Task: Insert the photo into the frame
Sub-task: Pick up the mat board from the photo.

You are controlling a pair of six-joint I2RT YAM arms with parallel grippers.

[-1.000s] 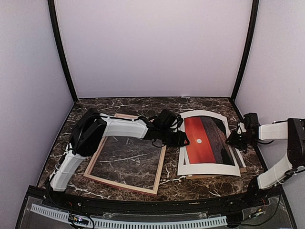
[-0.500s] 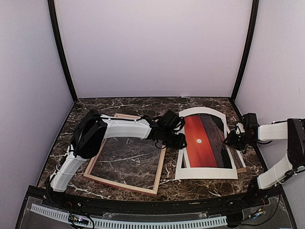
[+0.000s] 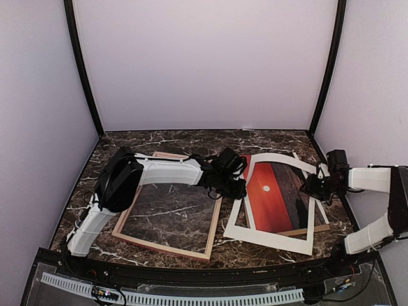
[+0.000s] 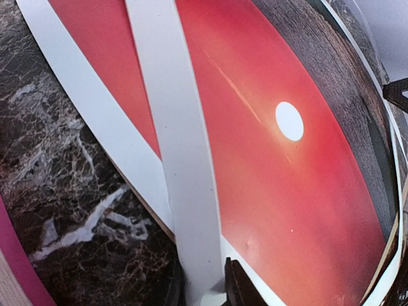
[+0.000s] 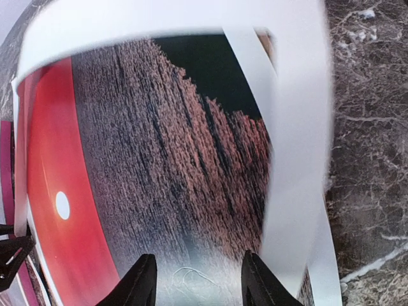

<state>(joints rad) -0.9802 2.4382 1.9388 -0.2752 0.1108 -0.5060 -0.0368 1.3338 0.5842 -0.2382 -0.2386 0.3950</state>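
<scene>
**A:** Locating the photo (image 3: 271,197): where does it lie from the frame (image 3: 159,247)?

**B:** Just right of the frame, face up, its long axis roughly parallel to the frame's long rails. The white mat board (image 3: 268,240) sits skewed across it.

**A:** Grippers?

**B:** The left gripper (image 4: 205,274), on the side nearest the frame, is pinched on a mat rail. The right gripper (image 5: 199,258), on the photo's far side from the frame, stands parted over the print and holds nothing. The left arm is nearer the frame. Only a narrow lane of marble separates frame and photo.

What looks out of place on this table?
The white mat board lies skewed over the photo, one rail cutting diagonally across the red sky, its middle between the jaws of the left gripper.
</scene>
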